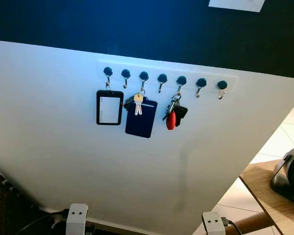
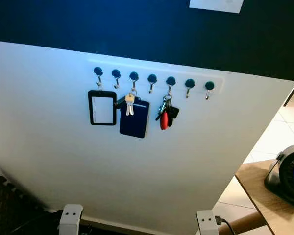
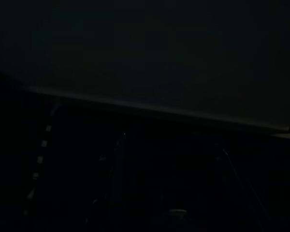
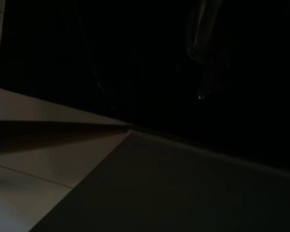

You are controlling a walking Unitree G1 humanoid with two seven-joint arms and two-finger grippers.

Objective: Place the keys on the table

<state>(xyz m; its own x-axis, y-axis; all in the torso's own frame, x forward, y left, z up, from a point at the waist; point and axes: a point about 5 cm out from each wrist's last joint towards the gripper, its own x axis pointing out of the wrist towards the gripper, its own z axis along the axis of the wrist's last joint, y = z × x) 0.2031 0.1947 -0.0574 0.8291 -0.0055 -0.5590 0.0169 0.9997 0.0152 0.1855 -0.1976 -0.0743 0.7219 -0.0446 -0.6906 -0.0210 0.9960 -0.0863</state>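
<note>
Both my arms hang low; fingers' state unclear, wrist views dark. Keys (image 1: 174,113) on hook, table (image 1: 268,196) right.

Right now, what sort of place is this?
Probably a home entryway or hallway: a wall rack of hooks holding keys and a badge holder, a tiled floor, a wooden table.

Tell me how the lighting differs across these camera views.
Eye views: sharp, the white wall bluish and brightest around the hook rail, the keys casting faint shadows. Left wrist view: almost black. Right wrist view: dim, pale floor partly lit.
</note>
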